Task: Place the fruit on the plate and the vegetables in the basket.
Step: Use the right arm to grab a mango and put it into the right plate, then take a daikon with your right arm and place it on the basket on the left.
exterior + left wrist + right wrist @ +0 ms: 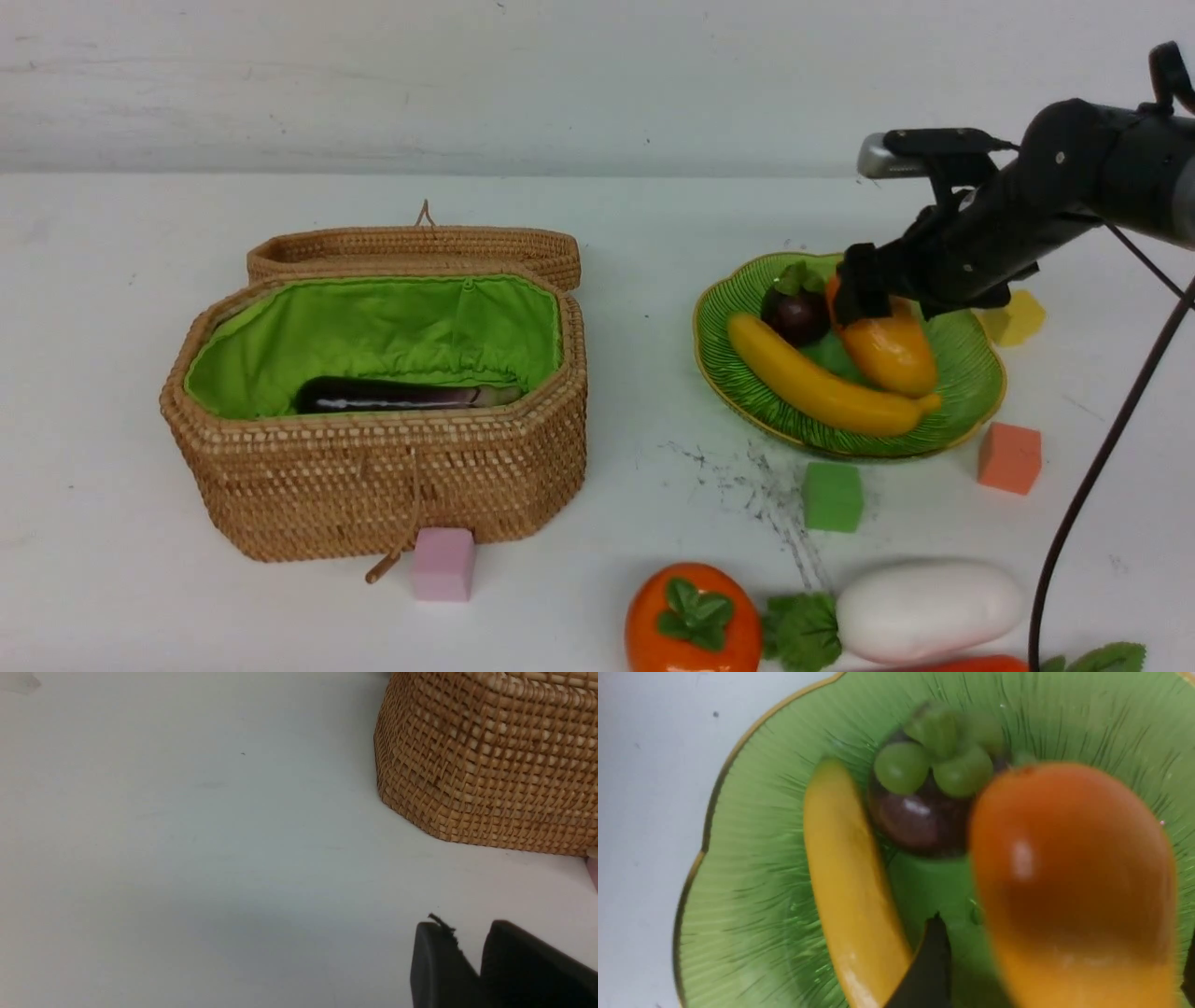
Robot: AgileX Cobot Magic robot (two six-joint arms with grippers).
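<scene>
A: A white table (635,392) and a pale, bare wall behind it. Where is the fruit?

B: On the plate (971,373) lie the banana (812,383), the mangosteen (795,313) and the mango (887,355). The persimmon (693,621) sits in front of the plate, nearer the robot, with the radish (929,609) beside it. The basket (373,485), well apart on the plate's left, holds only the eggplant (392,395).

A: And the grippers?

B: The right gripper (873,299) is over the plate, its jaws spread around the mango's far end. A gap shows beside one finger, so I judge it is not squeezing. The left gripper (467,926), well apart from the plate, holds nothing. Its fingers are close together, but if fully closed I cannot tell.

A: What may go wrong?

B: If the arm leaves sideways, a finger may catch the mango and push it over the rim. Also the plate is crowded, so the round mangosteen could roll off.
</scene>
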